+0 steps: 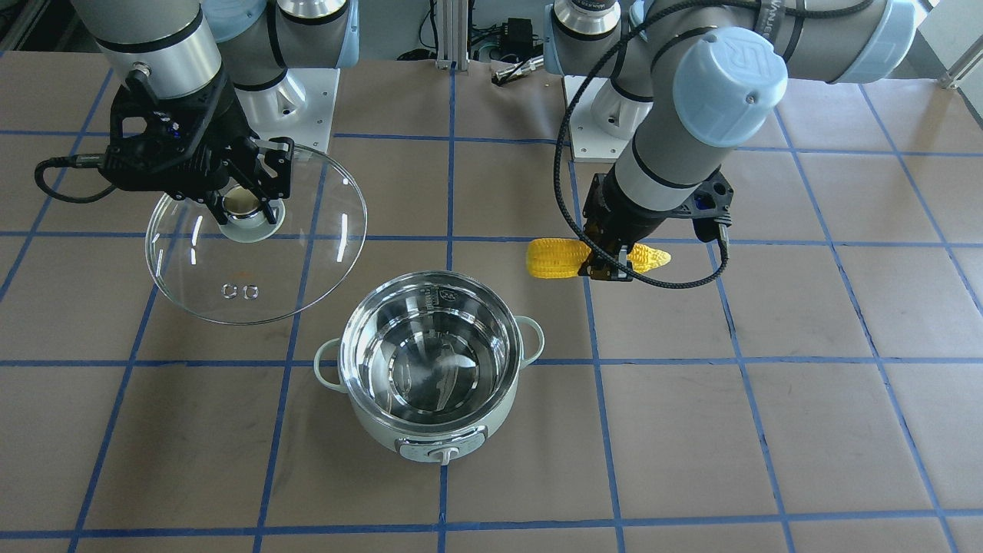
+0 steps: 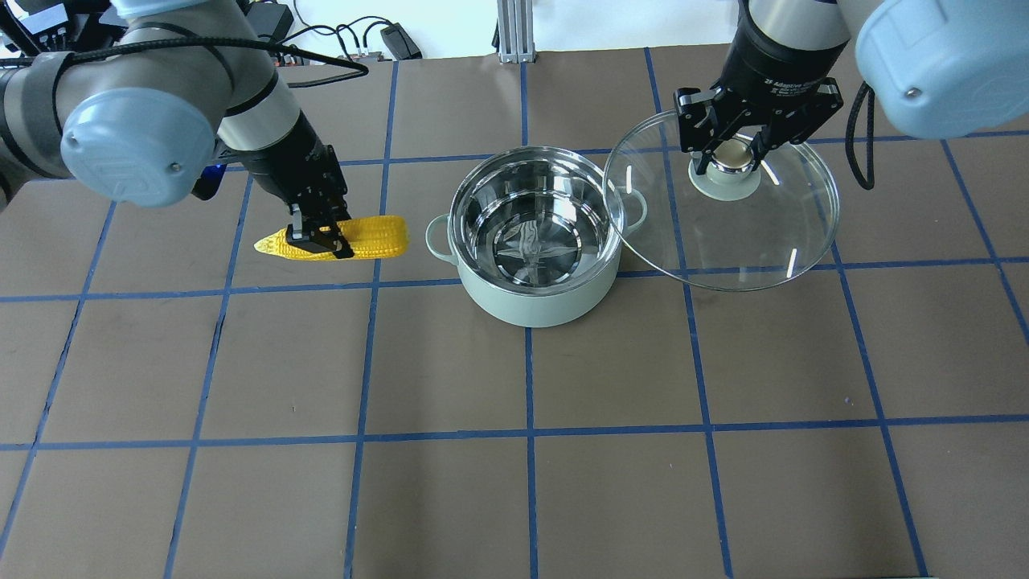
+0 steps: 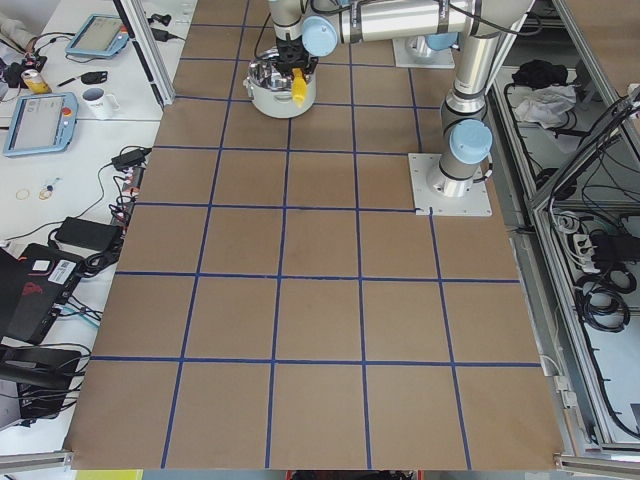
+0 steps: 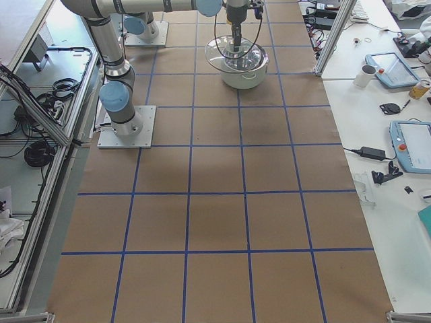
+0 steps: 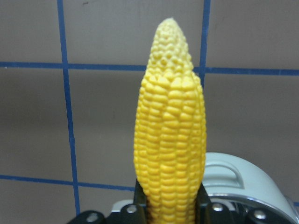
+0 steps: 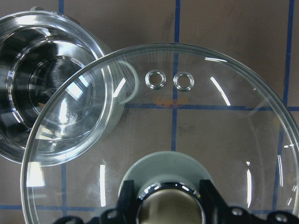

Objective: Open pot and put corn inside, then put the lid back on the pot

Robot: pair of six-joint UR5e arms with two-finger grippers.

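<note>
The mint-green pot [image 2: 534, 297] stands open in the table's middle, its steel inside empty; it also shows in the front view [image 1: 430, 442]. My left gripper [image 2: 320, 236] is shut on the yellow corn [image 2: 374, 237], holding it level above the table to the pot's left. The corn [image 1: 554, 257] also fills the left wrist view [image 5: 170, 140]. My right gripper [image 2: 727, 157] is shut on the knob of the glass lid [image 2: 764, 233], held in the air to the pot's right, its edge overlapping the pot's rim. The lid [image 1: 307, 253] also shows in the right wrist view [image 6: 210, 126].
The table [image 2: 514, 482] is brown with blue tape grid lines. Arm base plates [image 1: 307, 92] stand at the robot's side. Side benches with tablets, a mug and cables lie beyond the table's edge [image 4: 377, 101].
</note>
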